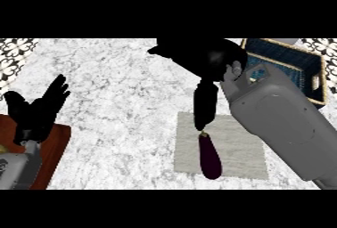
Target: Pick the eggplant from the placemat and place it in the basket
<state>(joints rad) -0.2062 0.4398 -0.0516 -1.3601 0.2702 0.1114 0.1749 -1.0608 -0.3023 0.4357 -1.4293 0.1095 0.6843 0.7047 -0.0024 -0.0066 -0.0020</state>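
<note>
A dark purple eggplant [210,156] lies lengthwise on the pale grey placemat [237,151], its stem end pointing away from me. My right hand [205,58] hovers beyond the mat, and its thumb stretches straight toward me until its tip meets the stem end. Nothing is curled round the eggplant, whose whole body shows. The basket [317,73], tan-rimmed with a dark blue inside, stands at the far right, partly hidden by my right forearm. My left hand [36,111] rests open at the left edge, fingers up.
A reddish-brown board [58,144] lies at the lower left under my left forearm. Patterned wall strips show at both far corners. The marble counter [125,111] stretches between the board and the placemat.
</note>
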